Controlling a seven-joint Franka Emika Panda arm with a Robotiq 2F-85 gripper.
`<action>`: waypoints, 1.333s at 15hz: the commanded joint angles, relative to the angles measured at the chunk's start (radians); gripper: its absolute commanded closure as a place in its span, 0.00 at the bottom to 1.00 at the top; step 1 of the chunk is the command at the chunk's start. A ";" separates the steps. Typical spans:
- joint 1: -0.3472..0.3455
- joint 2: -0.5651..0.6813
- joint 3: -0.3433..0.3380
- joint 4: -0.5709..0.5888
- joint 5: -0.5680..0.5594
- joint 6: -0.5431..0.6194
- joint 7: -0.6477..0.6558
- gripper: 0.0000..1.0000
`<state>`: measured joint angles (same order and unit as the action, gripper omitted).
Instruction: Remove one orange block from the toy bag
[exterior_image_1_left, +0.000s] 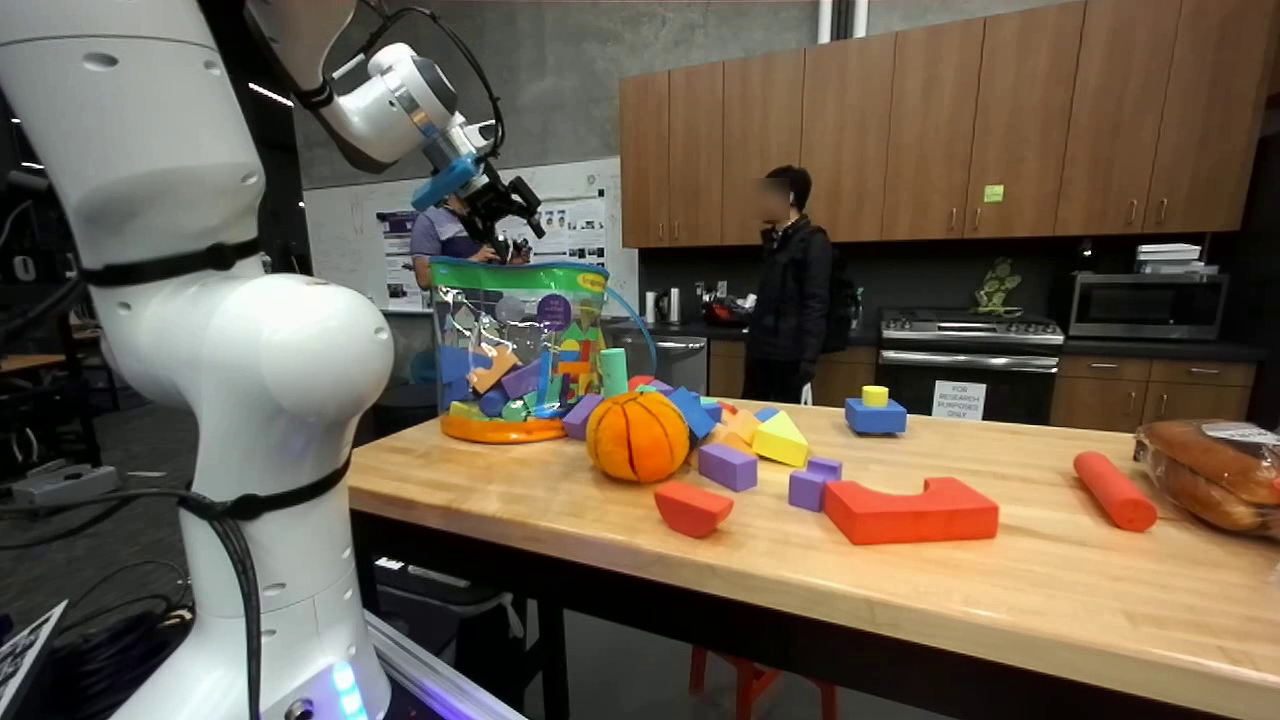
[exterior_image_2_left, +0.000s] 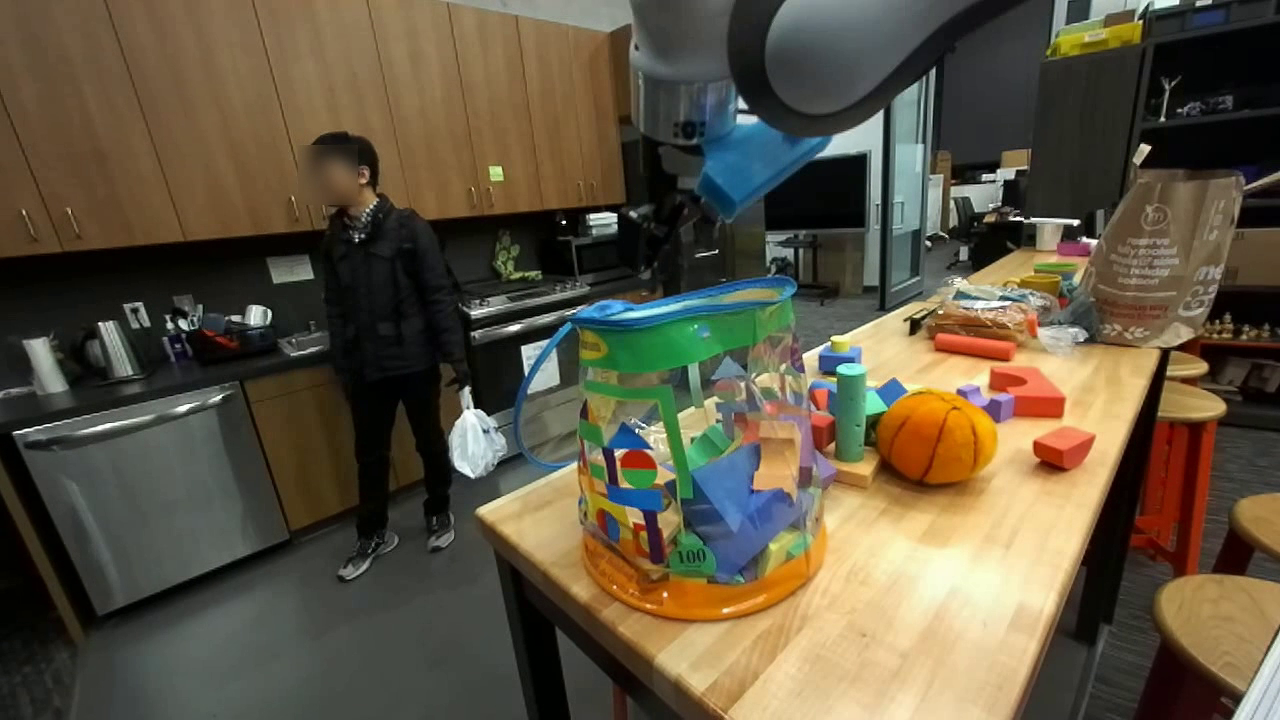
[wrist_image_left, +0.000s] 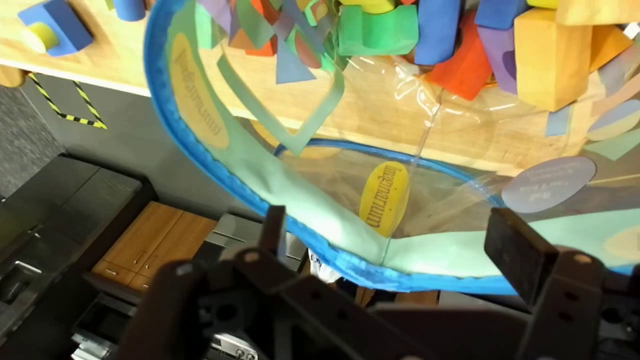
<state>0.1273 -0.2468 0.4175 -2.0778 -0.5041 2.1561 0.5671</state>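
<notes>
The toy bag (exterior_image_1_left: 520, 277) stands upright on the table with its top open; it also shows in the other exterior view (exterior_image_2_left: 690, 340) and fills much of the wrist view (wrist_image_left: 385, 197). An orange-red block (wrist_image_left: 465, 60) shows in the wrist view among mixed blocks low in the bag. I cannot pick it out for certain in the exterior views. My gripper (exterior_image_1_left: 520, 238) hangs above the bag's rim, pointing down at a tilt; it also shows in an exterior view (exterior_image_2_left: 652, 230). In the wrist view its fingers (wrist_image_left: 397, 237) are wide apart with nothing between them.
An orange ball (exterior_image_1_left: 638, 437), a green cylinder (exterior_image_2_left: 850, 412) and a heap of blocks lie beside the bag. A red half-round block (exterior_image_1_left: 693, 508), a large red block (exterior_image_1_left: 910, 513) and a red cylinder (exterior_image_1_left: 1114, 490) are further along. A person (exterior_image_2_left: 385, 300) stands behind.
</notes>
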 joint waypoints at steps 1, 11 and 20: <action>0.028 0.033 0.001 -0.012 -0.016 0.022 0.029 0.00; 0.043 0.093 0.000 0.105 -0.040 -0.169 -0.084 0.00; 0.106 0.345 -0.030 0.400 -0.168 -0.310 -0.178 0.00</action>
<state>0.1868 -0.0254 0.4159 -1.7888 -0.6282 1.8842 0.4132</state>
